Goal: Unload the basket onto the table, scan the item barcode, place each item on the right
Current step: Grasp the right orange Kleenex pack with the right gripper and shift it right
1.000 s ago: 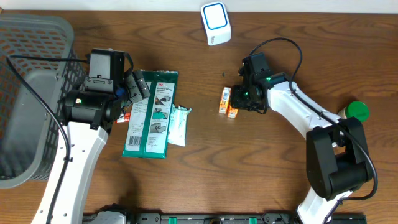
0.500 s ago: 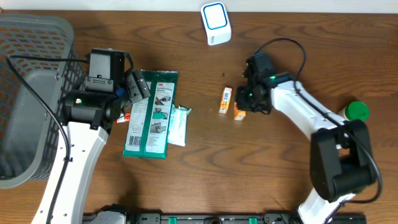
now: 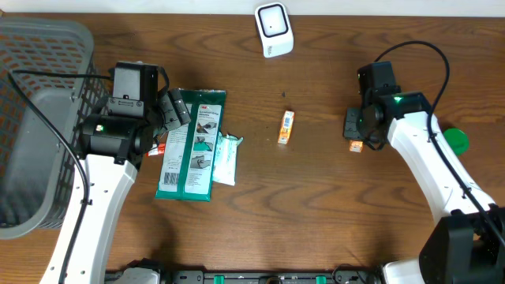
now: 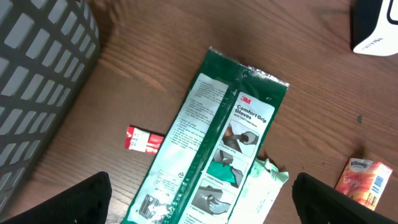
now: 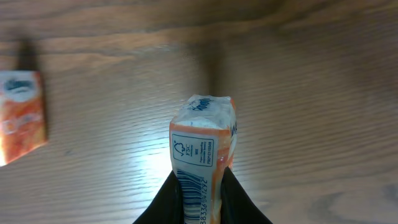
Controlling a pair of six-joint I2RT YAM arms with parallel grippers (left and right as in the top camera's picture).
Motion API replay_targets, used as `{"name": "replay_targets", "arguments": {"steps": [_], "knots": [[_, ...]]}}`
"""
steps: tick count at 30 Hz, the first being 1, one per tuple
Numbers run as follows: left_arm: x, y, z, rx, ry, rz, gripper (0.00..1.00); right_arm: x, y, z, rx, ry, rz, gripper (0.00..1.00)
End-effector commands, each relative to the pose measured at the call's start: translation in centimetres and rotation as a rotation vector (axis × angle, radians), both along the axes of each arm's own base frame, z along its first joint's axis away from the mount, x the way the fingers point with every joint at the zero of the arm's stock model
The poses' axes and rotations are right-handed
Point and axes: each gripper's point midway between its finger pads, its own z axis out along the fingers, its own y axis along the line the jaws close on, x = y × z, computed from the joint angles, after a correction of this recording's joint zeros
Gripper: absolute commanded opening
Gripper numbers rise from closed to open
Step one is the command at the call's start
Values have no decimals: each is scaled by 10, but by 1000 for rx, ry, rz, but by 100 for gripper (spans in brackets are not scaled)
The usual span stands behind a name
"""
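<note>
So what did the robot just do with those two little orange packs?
The right gripper closed on one small orange tissue pack and carried it off to the robot's right, away from its twin orange pack, which stayed put. The left gripper, green glove package and grey plastic basket did not move.

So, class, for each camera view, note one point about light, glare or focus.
Overhead: evenly lit and sharp across the table. Left wrist: glove pack print is readable, fingers dark and soft. Right wrist: held tissue packet is sharp, glare whitens the wood beside it, the second packet blurs.
</note>
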Motion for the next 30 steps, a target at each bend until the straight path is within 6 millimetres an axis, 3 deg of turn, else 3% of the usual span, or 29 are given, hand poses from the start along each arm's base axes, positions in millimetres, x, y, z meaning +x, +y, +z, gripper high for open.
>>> {"name": "replay_targets", "arguments": {"steps": [1, 6, 13, 15, 17, 20, 24, 30], "knots": [[2, 3, 6, 18, -16, -3, 93, -4, -11, -18, -87, 46, 0, 11], [2, 3, 6, 18, -16, -3, 93, -6, -12, -37, -128, 95, 12, 11], [2, 3, 6, 18, -16, -3, 93, -5, 9, -72, -125, 160, 66, 16], [2, 3, 6, 18, -16, -3, 93, -5, 19, -79, -93, 173, 84, 22], [2, 3, 6, 18, -16, -3, 93, -4, 28, -82, -51, 174, 98, 40], [2, 3, 6, 18, -16, -3, 93, -2, 41, -82, 13, 168, 127, 57], [2, 3, 6, 18, -16, -3, 93, -4, 50, -82, 69, 175, 137, 64], [2, 3, 6, 18, -16, -3, 93, -1, 45, -77, 73, 176, 146, 62]]}}
